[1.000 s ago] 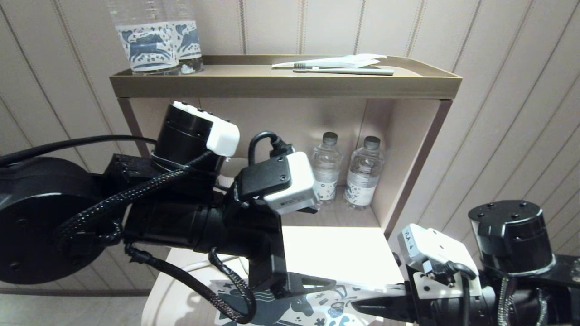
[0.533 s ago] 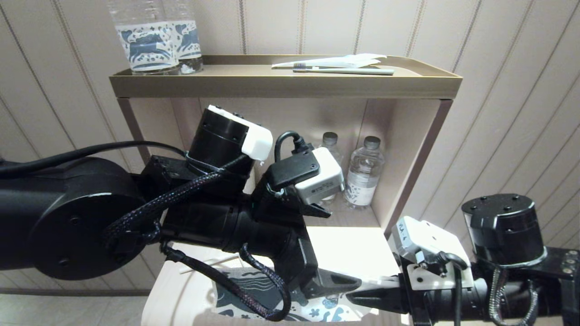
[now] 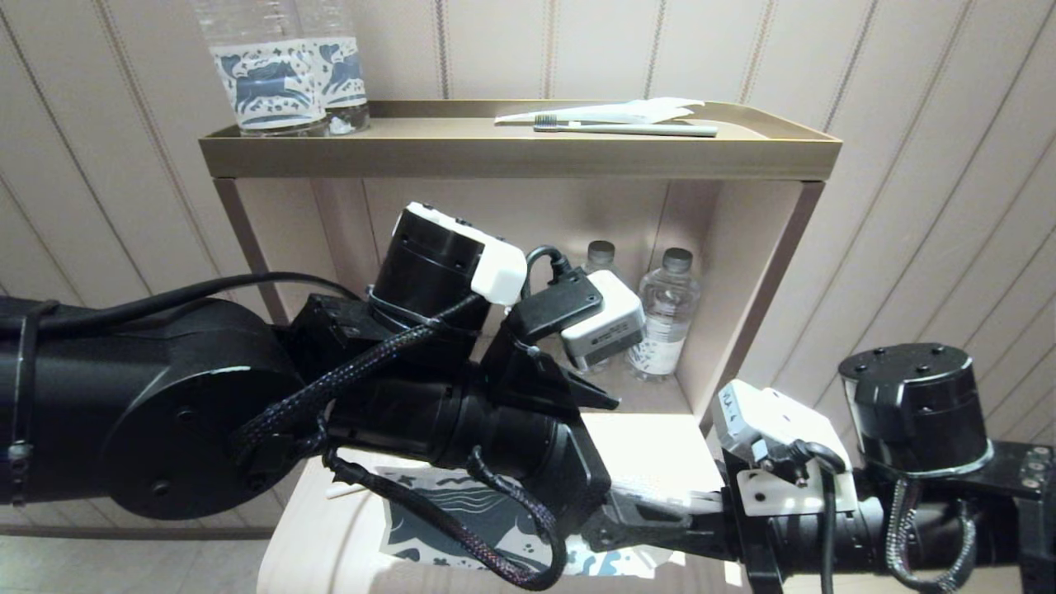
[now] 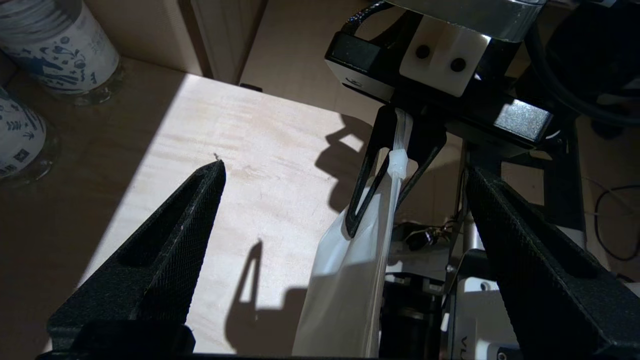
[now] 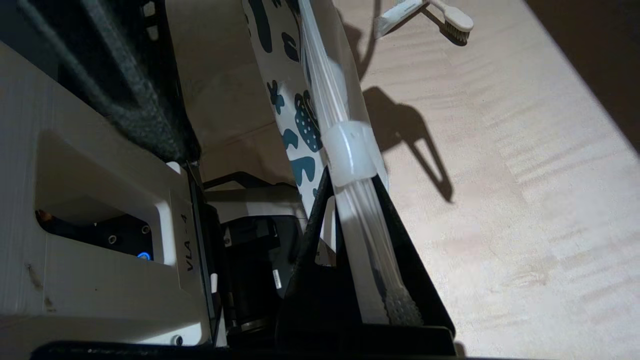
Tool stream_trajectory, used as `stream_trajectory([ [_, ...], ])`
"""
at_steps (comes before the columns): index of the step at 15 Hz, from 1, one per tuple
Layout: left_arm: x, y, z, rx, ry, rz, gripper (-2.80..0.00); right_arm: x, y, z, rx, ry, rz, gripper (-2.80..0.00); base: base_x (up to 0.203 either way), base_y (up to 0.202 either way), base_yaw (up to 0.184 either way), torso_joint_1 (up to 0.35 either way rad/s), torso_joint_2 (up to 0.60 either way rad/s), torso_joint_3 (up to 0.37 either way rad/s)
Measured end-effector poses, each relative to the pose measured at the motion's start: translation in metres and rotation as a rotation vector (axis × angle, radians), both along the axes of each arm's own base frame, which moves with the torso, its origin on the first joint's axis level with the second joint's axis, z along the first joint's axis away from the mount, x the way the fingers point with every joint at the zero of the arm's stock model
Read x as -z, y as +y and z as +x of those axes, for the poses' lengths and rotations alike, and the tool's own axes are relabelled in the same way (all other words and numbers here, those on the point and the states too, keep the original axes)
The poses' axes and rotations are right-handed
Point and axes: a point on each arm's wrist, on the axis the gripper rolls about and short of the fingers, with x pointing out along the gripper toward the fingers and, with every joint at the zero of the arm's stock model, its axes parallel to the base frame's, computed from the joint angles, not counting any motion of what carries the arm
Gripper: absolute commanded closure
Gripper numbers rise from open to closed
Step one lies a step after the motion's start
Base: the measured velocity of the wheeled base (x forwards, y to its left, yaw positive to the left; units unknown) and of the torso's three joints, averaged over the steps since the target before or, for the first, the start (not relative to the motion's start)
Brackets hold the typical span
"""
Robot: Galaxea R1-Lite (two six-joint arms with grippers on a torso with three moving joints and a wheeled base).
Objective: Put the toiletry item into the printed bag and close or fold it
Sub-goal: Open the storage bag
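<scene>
The left arm hides most of the printed bag; its lower edge shows at 6 o'clock. 2 bottles at 11 o'clock lose their tops to the edge. The left tool's tips are covered in the head view.

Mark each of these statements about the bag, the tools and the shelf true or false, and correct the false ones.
1. The right tool is shut on the printed bag. True.
2. The left tool grips the bag too. False: its fingers stand open, either side of the bag's edge.
3. A toothbrush lies on the top shelf. True.
4. The lower compartment holds no bottles. False: two bottles stand there.
</scene>
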Motion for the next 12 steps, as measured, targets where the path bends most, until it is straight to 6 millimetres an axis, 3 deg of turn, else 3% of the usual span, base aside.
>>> stream_trajectory([
  [12,0.008,-0.011,-0.006,0.001,0.047,-0.05,-2.8,-0.001,0.001,0.003,0.011,0.013,0.008,0.0,0.0,0.0,0.0,0.0,0.0,0.0],
])
